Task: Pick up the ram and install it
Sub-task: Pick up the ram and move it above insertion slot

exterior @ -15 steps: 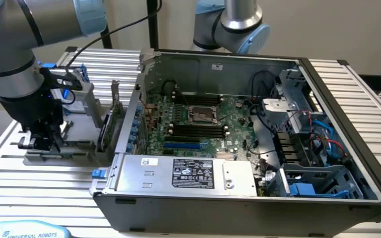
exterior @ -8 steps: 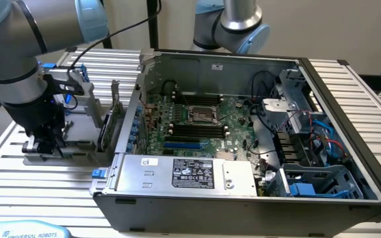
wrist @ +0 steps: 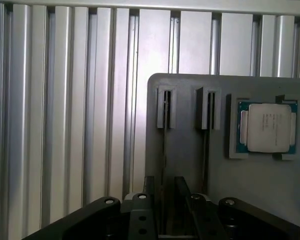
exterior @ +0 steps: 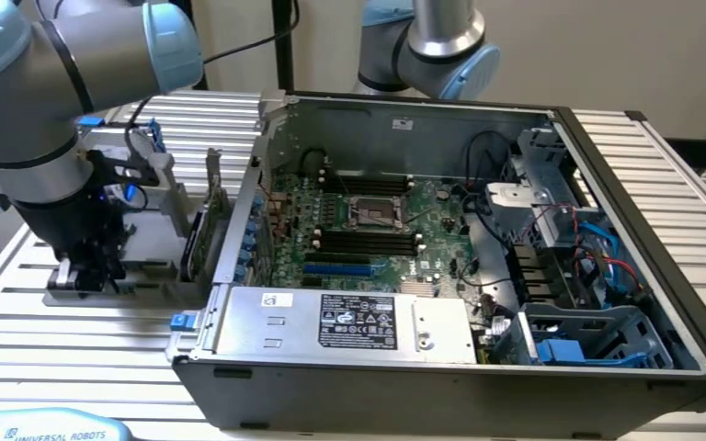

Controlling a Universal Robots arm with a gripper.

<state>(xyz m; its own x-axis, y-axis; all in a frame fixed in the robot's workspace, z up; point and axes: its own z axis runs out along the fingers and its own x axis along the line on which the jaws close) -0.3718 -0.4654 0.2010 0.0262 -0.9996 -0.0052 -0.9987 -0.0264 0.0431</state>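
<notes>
Ram (wrist: 164,145) stands edge-on, a thin stick in a slot of the flat grey holder (wrist: 190,150), at the exterior view's left of the open metal computer case (exterior: 451,378). A pale blue cover (exterior: 34,428) reads "UNIVERSAL ROBOTS". The holder cradles a square silver processor (wrist: 269,127). My gripper (wrist: 165,181) straddles the ram, jaws apart.

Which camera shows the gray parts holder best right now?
The wrist view: it looks straight down on the gray holder, showing its two slotted clips and the silver processor chip seated in it. The exterior view catches just part of it at the exterior view's left, under the arm and gripper.
</notes>
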